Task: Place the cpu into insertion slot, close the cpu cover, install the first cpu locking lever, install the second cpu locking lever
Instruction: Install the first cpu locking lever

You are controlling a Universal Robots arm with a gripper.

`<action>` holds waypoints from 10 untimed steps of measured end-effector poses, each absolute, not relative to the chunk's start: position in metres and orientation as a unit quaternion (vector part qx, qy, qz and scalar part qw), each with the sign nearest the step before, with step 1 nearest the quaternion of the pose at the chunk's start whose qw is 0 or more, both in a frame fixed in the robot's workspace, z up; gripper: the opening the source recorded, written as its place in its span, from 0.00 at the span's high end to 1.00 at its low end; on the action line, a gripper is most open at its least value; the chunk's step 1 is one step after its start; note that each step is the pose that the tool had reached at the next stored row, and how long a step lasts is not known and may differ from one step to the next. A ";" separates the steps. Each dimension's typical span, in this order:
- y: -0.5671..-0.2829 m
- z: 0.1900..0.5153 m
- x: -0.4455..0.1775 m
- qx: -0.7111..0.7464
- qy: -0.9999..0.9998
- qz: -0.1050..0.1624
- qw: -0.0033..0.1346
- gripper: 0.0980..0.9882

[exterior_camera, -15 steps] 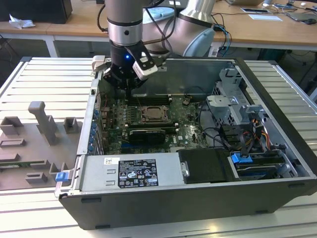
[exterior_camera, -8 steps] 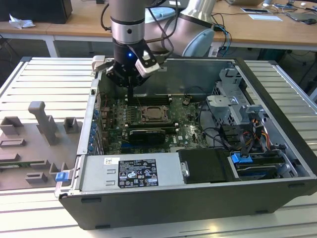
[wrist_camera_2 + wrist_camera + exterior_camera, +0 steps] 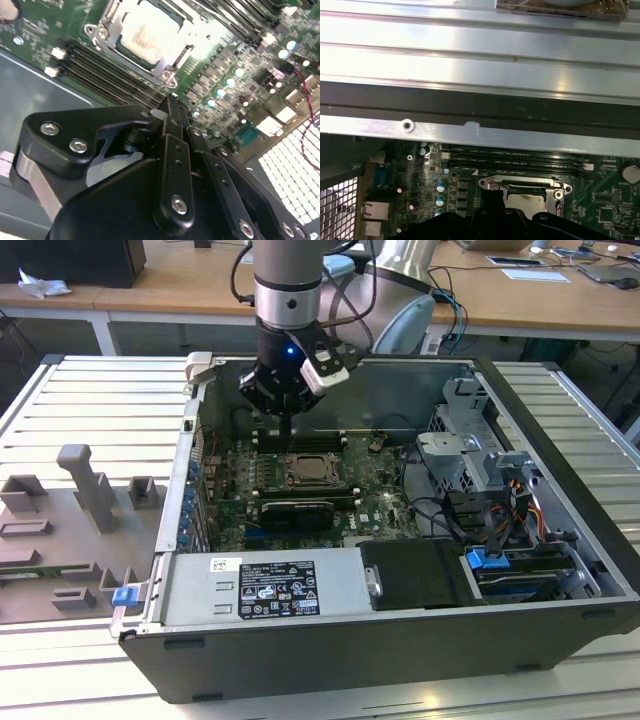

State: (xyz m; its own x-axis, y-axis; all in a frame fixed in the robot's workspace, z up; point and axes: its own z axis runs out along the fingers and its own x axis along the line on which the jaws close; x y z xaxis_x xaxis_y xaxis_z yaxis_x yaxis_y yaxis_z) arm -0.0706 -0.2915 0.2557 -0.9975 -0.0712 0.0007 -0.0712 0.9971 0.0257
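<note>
1. Closest to the lens in the second wrist view was the end effector (image 3: 171,107), its black links drawn together so the tips met, clenched with nothing between them
2. It hung over the green board (image 3: 240,60), above the memory slots (image 3: 100,70) and just beside the socket; I judged the tips were held shut to make one narrow point that fits among the parts
3. The cpu (image 3: 148,34) sat flat in the slot (image 3: 335,480), its pale top showing through the window of the cover (image 3: 520,184), which looked to be down over it
4. Whether either locking lever was latched I could not tell
5. The case (image 3: 400,660) lay on its side with the open face up, probably so the arm could reach the board straight from above
6. A grey power supply (image 3: 270,585) filled the near edge of the case, and a drive cage (image 3: 470,455) with loose cables stood toward the exterior view's right
7. The case rested on a table (image 3: 80,400) of ribbed aluminium slats
8. Grey fixture blocks (image 3: 90,490) stood on it at the exterior view's left, well apart from the board, likely as holders for parts
9. Behind were wooden desks (image 3: 180,280) with papers, as in an office or lab
</note>
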 end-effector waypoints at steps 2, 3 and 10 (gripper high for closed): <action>-0.292 0.255 -0.064 0.035 -0.999 -0.013 0.001 0.99; -0.292 0.255 -0.061 0.034 -0.999 -0.013 0.001 0.99; -0.292 0.250 -0.042 0.034 -0.998 -0.043 0.000 0.99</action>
